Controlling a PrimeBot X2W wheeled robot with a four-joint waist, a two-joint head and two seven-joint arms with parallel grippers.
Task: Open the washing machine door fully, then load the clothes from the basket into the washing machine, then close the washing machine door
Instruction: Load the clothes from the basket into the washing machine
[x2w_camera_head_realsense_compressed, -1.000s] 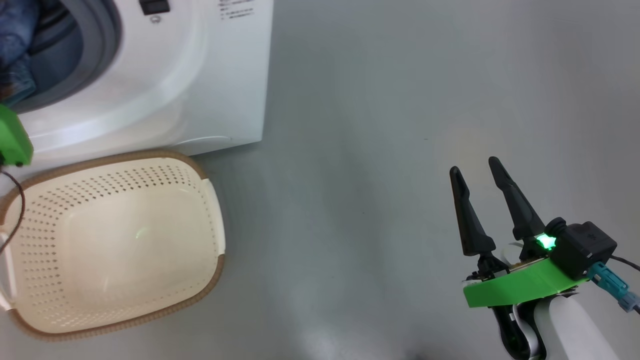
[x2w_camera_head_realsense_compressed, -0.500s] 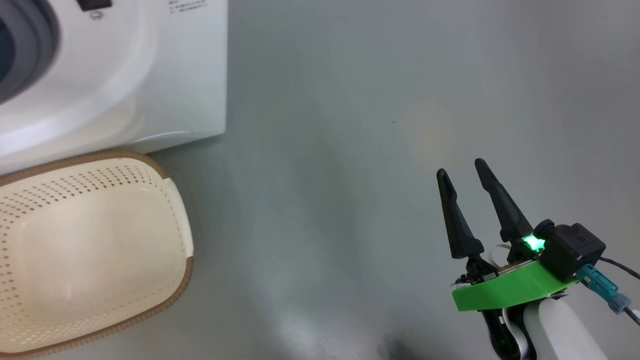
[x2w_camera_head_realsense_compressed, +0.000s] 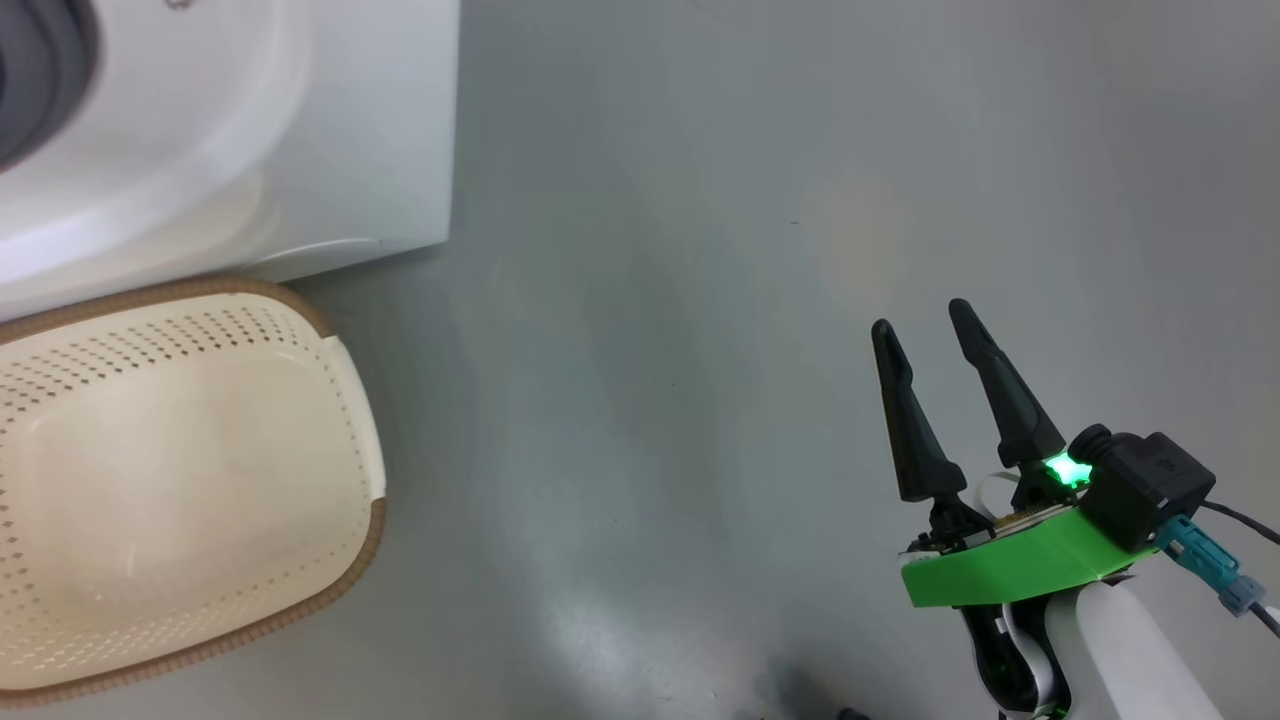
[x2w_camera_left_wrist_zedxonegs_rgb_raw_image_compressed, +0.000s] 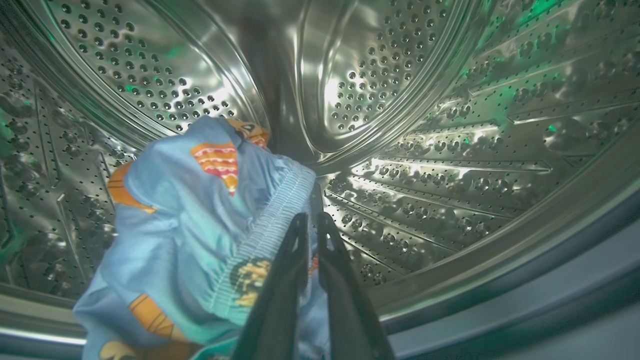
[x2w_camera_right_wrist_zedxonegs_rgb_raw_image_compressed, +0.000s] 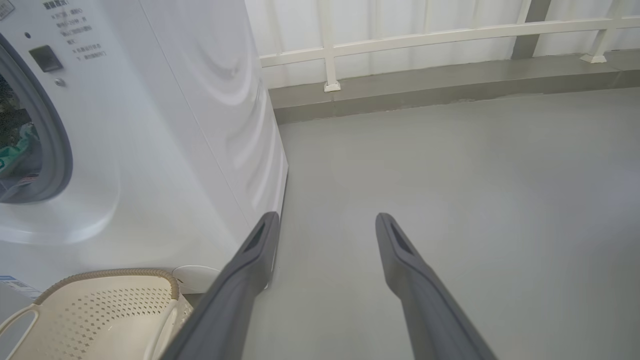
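In the left wrist view my left gripper (x2w_camera_left_wrist_zedxonegs_rgb_raw_image_compressed: 311, 220) is inside the washing machine's steel perforated drum (x2w_camera_left_wrist_zedxonegs_rgb_raw_image_compressed: 450, 125). It is shut on the ribbed band of a light blue garment (x2w_camera_left_wrist_zedxonegs_rgb_raw_image_compressed: 200, 215) with orange prints, one of the clothes, which hangs from the fingers. The white washing machine (x2w_camera_head_realsense_compressed: 300, 120) stands at the head view's upper left, with the cream basket (x2w_camera_head_realsense_compressed: 372, 530) in front of it, its inside bare. My right gripper (x2w_camera_head_realsense_compressed: 921, 320) hovers open over the floor at the lower right, far from both. The washing machine door is out of view.
Grey floor (x2w_camera_head_realsense_compressed: 650, 350) stretches between the machine and my right arm. The right wrist view shows the machine's side (x2w_camera_right_wrist_zedxonegs_rgb_raw_image_compressed: 175, 125), the basket (x2w_camera_right_wrist_zedxonegs_rgb_raw_image_compressed: 115, 300) below it, my open gripper (x2w_camera_right_wrist_zedxonegs_rgb_raw_image_compressed: 327, 220), and a white railing (x2w_camera_right_wrist_zedxonegs_rgb_raw_image_compressed: 400, 40) on a low kerb at the back.
The head camera has swung right, so the machine and basket sit further left in view and the left arm's green mount has left the picture. The right gripper has barely moved.
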